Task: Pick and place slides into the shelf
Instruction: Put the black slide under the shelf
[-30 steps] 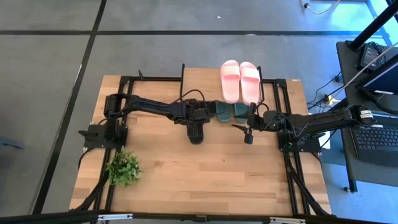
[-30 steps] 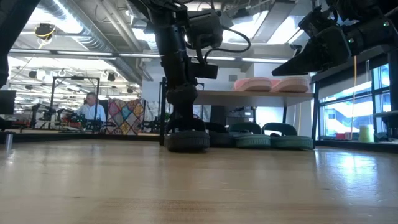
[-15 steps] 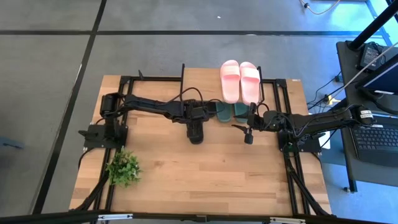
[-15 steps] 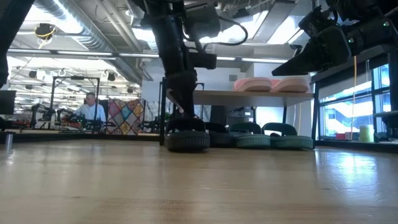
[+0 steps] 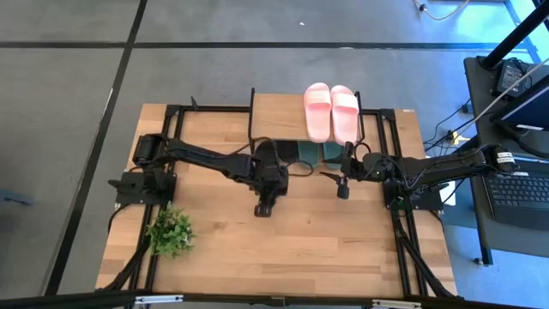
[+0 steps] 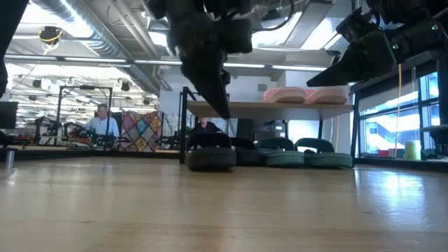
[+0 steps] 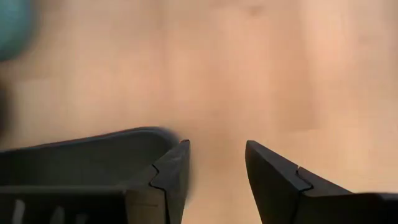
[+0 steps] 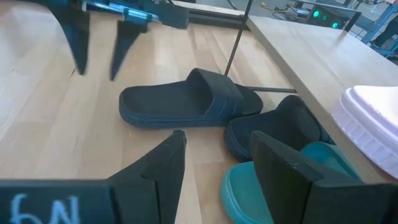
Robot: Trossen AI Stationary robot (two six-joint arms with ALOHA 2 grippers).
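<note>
One black slide (image 8: pixel 186 102) lies flat on its sole on the table in front of the shelf (image 5: pixel 279 112), and it also shows in the low view (image 6: pixel 210 158). The other black slide (image 8: pixel 273 134) and the green pair (image 6: pixel 304 159) sit under the shelf board. The pink pair (image 5: pixel 331 112) lies on top of the board. My left gripper (image 5: pixel 260 208) hangs open and empty above the table, just on the near side of the first black slide; it also shows in the right wrist view (image 8: pixel 96 43). My right gripper (image 5: pixel 343 187) is open and empty, held above the table in front of the green slides.
A small green plant (image 5: pixel 170 232) stands near the table's front left. Black frame rails (image 5: pixel 403 232) run along the table's sides. A laptop (image 5: pixel 519 193) sits on a stand off the right edge. Bare wood (image 5: pixel 283 249) stretches across the near half.
My left gripper has let go of the black slide, risen off it and drawn back toward the table's near edge, tipping as it went. The slide stays where it was, flat on the table in front of the shelf.
</note>
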